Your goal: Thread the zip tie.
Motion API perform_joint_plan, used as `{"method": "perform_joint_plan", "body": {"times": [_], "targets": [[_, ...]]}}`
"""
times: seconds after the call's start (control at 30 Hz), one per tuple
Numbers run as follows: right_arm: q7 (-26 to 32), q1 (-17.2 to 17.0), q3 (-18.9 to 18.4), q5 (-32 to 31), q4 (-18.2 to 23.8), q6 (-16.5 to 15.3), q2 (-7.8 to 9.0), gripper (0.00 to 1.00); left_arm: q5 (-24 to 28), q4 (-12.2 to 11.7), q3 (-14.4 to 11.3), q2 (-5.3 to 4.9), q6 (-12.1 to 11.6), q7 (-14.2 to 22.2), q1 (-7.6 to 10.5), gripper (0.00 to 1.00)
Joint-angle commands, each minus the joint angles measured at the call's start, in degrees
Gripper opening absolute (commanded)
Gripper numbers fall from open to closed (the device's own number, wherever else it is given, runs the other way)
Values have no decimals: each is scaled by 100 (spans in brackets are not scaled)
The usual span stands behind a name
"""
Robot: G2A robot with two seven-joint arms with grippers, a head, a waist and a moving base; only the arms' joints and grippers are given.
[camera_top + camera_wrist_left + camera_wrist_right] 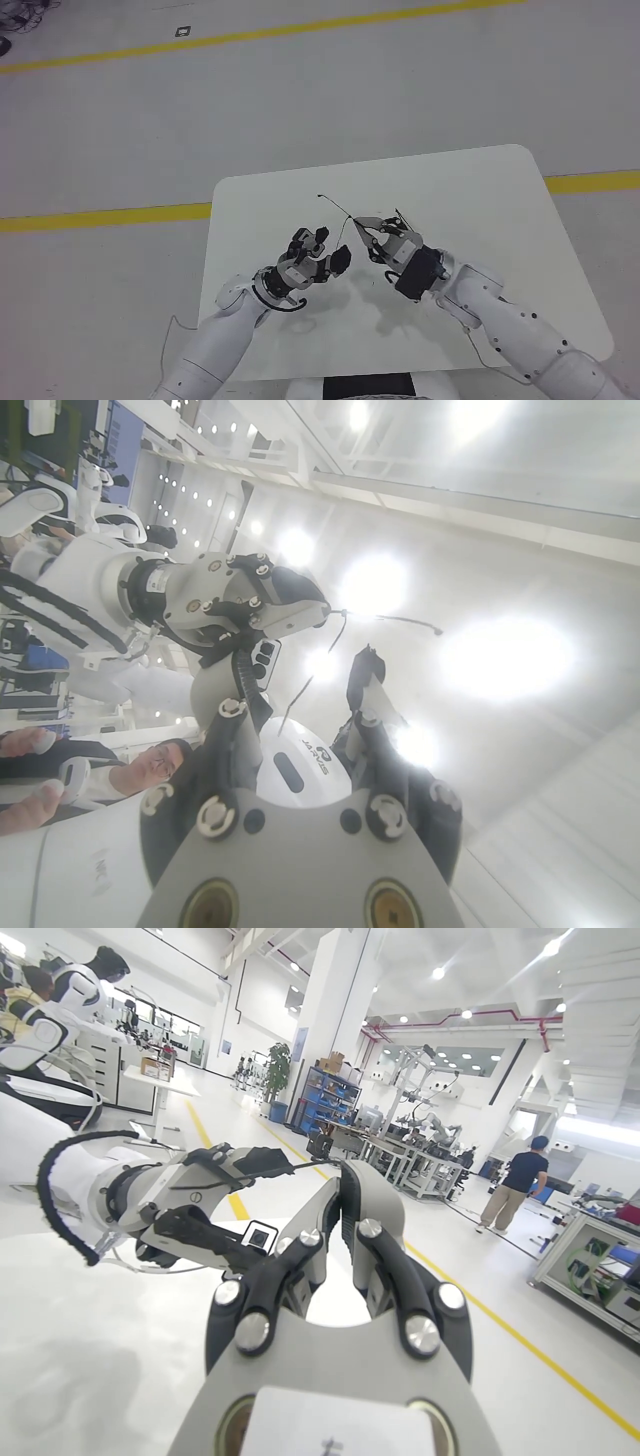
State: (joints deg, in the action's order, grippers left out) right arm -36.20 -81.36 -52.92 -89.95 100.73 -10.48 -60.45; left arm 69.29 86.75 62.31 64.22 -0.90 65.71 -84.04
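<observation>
A thin black zip tie (335,205) is held in the air over the white table (480,190). My right gripper (358,224) is shut on it near its bend. One strand (400,620) sticks out past the right gripper (325,610), and the other hangs down from it. My left gripper (330,248) is open just beside the right one, fingers spread. The hanging strand (300,695) passes between its fingers (367,680) without touching them. In the right wrist view the tie (300,1168) runs from my closed right gripper (341,1178) past a left finger's dark pad (260,1160).
Both grippers hover above the table's near middle. Bare white surface lies on all sides of them. The table's rounded far corner (525,152) and its edges border grey floor with a yellow line (100,216).
</observation>
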Motion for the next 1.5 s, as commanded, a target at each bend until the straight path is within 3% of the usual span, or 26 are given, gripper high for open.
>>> {"method": "perform_joint_plan", "body": {"times": [0.0,0.4,0.77,0.87,1.47], "targets": [[-11,-9,-12,0,2,23,3,0,-18,10,7,1,-32,-1,-6,39],[289,202,309,0,32,471,178,0,-415,347,69,-7,-458,-276,-119,39],[374,537,847,0,9,987,443,0,-223,488,218,5,-683,-609,-210,31],[331,596,967,0,6,1049,506,0,-208,486,248,4,-664,-614,-219,24],[186,864,1376,0,-3,1139,697,0,-199,481,294,21,-582,-657,-238,23]]}}
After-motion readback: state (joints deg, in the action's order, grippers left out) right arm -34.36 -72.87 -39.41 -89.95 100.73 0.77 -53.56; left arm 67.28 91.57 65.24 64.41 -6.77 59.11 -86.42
